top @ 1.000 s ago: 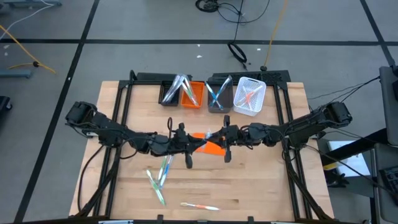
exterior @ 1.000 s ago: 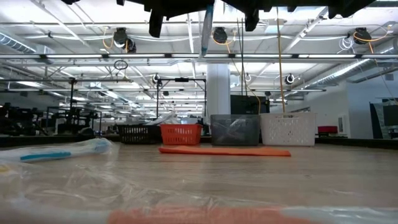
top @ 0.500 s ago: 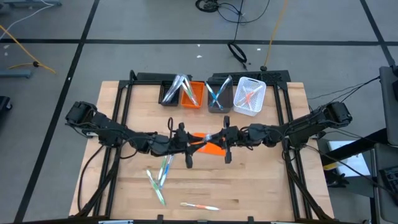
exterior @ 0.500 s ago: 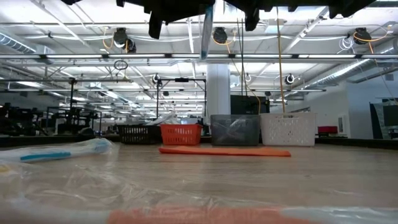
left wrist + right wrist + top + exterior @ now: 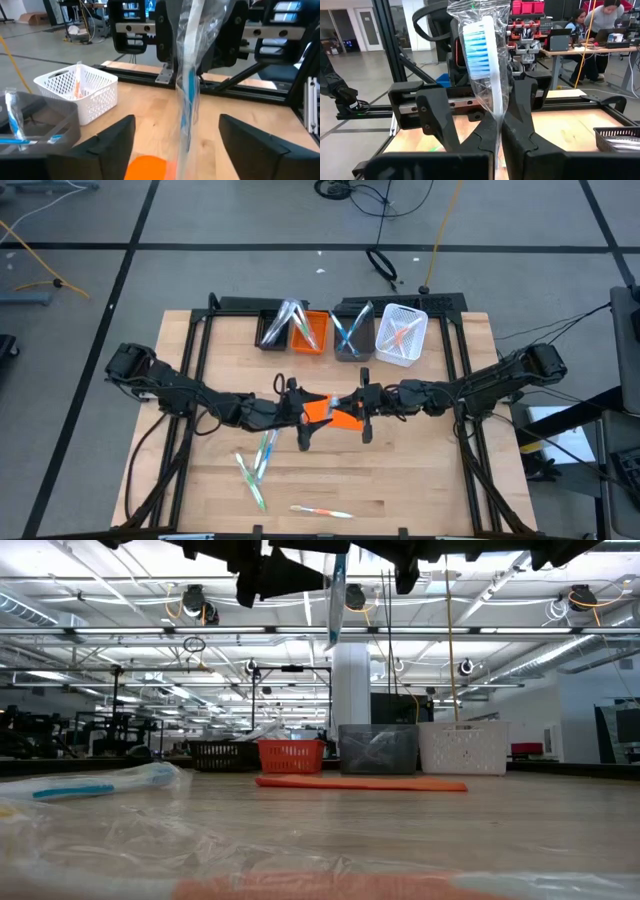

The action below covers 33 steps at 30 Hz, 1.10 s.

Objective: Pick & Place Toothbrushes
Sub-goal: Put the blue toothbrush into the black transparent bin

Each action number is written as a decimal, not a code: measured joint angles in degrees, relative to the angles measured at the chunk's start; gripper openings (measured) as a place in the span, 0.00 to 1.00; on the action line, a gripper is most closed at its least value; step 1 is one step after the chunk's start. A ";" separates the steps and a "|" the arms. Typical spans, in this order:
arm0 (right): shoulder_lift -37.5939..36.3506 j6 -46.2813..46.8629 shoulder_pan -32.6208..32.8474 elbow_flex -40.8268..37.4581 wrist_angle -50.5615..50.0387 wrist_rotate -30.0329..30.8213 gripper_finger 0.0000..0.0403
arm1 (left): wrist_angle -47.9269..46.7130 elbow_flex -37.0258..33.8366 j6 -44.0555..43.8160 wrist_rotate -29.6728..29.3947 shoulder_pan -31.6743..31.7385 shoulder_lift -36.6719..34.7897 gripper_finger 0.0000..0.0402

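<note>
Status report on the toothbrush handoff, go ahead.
Right gripper shut on wrapped toothbrush above orange sheet. Left gripper open, facing it, fingers either side. Nothing in the way.

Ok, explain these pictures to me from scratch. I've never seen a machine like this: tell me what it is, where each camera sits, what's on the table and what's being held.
It is a robot with two dark arms over a wooden table. One camera looks straight down, one sits at table height, and one rides on each wrist.

At the far edge stand four small bins: black, orange, grey and white, each holding toothbrushes. A flat orange sheet lies mid-table, and loose toothbrushes lie nearer the front.

The two grippers meet over the sheet. The right gripper is shut on a wrapped toothbrush with blue bristles. The left gripper, facing it, is open, its fingers on either side of the wrapper. It looks like a handover, though I can't be sure.
</note>
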 joint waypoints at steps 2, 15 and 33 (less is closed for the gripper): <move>0.00 0.41 0.00 0.00 -0.38 0.01 0.01 | -0.72 0.00 -0.29 0.02 0.00 0.00 0.75; -3.00 1.70 -2.05 0.00 -6.94 0.55 0.01 | -8.09 0.00 -5.71 0.22 -0.11 0.00 0.75; -6.64 7.38 -20.52 0.00 -18.45 7.76 0.01 | -9.70 0.00 -8.34 0.26 -0.11 -0.02 0.71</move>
